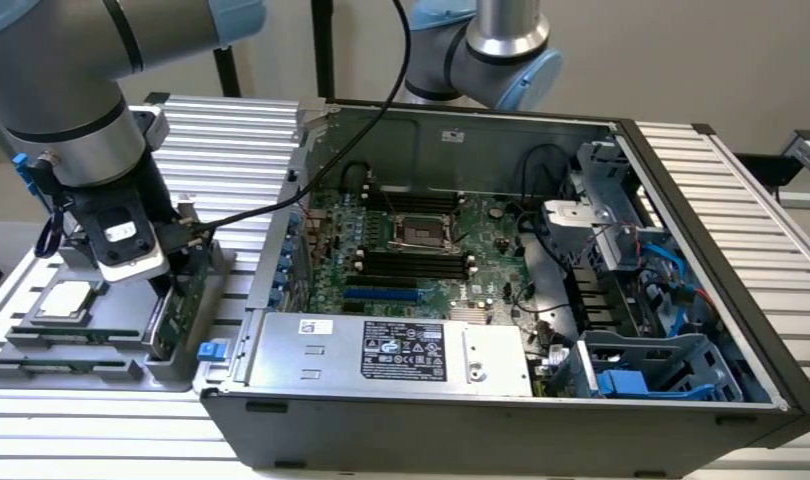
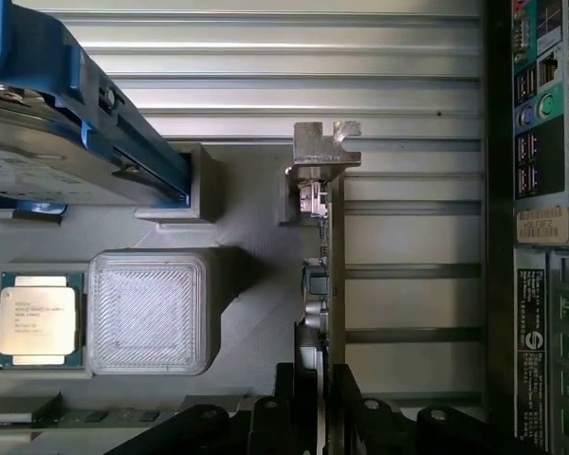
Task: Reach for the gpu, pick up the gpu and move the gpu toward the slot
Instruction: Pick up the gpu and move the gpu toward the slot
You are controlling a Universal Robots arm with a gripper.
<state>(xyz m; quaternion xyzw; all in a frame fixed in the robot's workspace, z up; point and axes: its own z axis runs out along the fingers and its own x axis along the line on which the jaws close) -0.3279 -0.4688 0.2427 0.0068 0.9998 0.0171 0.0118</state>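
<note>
GPU [image 2: 334,284] stands on its long edge in a grey moulded tray [image 2: 256,237] that lies on the ribbed metal counter [image 2: 266,85] just beside the open computer case [image 1: 512,430], on the exterior view's left of it. Seen edge-on from the wrist, it is a thin green board with small dark and silver parts along one face. A bright silver bracket [image 2: 324,152], notched at its tip, closes the end farther from the end effector [image 2: 329,417]. The end effector's black fingers [image 2: 299,417] flank the board on both sides and pinch it near the end away from the bracket. In the exterior view the board shows as a green strip [image 1: 178,315] under the arm, next to the case's side wall. Farther from the case, the same tray holds a processor chip [image 2: 38,322] whose silver lid carries printed lines too small to read. Inside the case, the power supply [image 1: 392,350] bears a black-and-white label, also unreadable. A tan sticker [image 2: 542,225] sits on the case's port panel, its writing illegible.
</note>
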